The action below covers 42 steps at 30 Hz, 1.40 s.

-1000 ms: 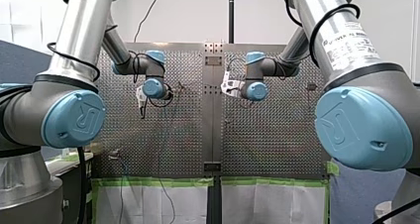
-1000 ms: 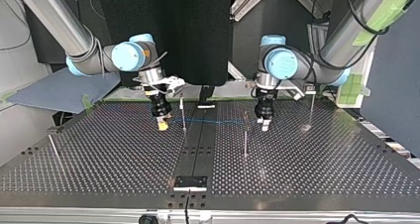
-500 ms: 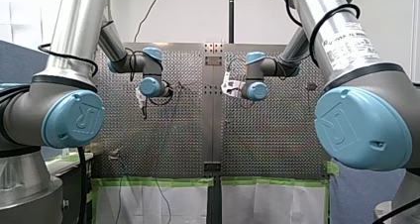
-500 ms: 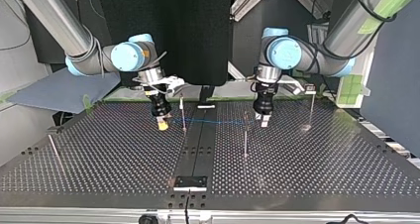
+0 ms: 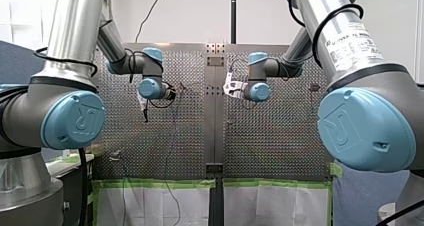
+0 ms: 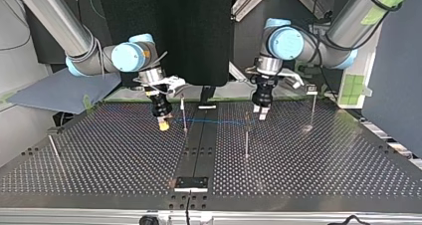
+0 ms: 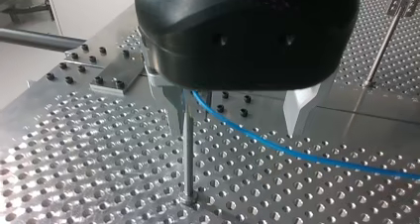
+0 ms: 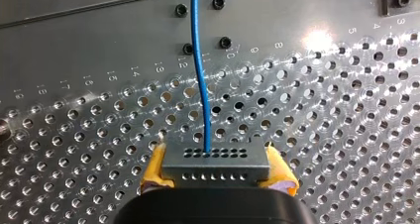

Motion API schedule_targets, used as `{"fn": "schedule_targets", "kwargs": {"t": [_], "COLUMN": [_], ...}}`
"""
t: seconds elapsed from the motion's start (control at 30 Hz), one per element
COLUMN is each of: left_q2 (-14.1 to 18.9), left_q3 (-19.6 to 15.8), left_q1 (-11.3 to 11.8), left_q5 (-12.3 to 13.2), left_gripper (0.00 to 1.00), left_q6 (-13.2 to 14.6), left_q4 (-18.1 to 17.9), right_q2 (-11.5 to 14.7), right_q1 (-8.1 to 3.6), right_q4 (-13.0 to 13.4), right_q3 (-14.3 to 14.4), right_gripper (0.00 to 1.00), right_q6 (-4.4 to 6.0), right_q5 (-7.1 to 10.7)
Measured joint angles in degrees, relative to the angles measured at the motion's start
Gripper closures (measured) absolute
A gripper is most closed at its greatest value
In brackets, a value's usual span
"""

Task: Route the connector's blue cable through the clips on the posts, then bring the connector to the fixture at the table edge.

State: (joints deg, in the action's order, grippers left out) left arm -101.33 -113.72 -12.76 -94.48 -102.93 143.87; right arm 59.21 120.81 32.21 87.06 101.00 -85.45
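Note:
A grey connector [image 8: 216,167] sits between the yellow pads [image 8: 154,167] of my right gripper [image 8: 216,157], which is shut on it low over the table at the top view's left [image 6: 163,125]. Its blue cable [image 8: 200,75] runs ahead across the table [image 6: 219,121] towards my left gripper [image 6: 262,115]. In the left wrist view my left gripper [image 7: 237,116] is open. The cable [image 7: 277,147] passes loosely below its fingertips, and a thin post [image 7: 187,154] stands right by one metal finger [image 7: 174,105].
More thin posts stand on the perforated table: one beside the right gripper [image 6: 183,114], one nearer the front [image 6: 246,140], one far out at the top view's right [image 6: 312,109] and a leaning one at its left [image 6: 53,151]. A dark fixture [image 6: 191,183] sits at the near table edge.
My left gripper has risen and drawn back a little from the post and cable, still open. My right gripper has kept still with the connector.

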Motion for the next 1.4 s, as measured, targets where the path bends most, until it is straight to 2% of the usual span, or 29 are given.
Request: {"fn": "schedule_targets", "kwargs": {"t": [0.3, 0.7, 1.4], "left_q2": [2.52, 3.05, 4.6], "left_q3": [-0.85, -0.87, -0.87], "left_q1": [-0.53, -1.96, -2.75], "left_q5": [0.26, 0.18, 0.14], "left_gripper": [0.0, 0.0, 0.0], "left_q6": [0.41, 3.23, 3.53], "left_q4": [0.35, 2.02, 2.13], "right_q2": [0.0, 0.01, 0.0], "right_q1": [0.1, 0.21, 0.09], "right_q4": [-0.12, -0.42, -0.82], "right_q3": [0.0, 0.0, 0.0], "right_gripper": [1.0, 1.0, 1.0], "right_q6": [0.0, 0.16, 0.26], "right_q5": [0.0, 0.4, 0.8]}}
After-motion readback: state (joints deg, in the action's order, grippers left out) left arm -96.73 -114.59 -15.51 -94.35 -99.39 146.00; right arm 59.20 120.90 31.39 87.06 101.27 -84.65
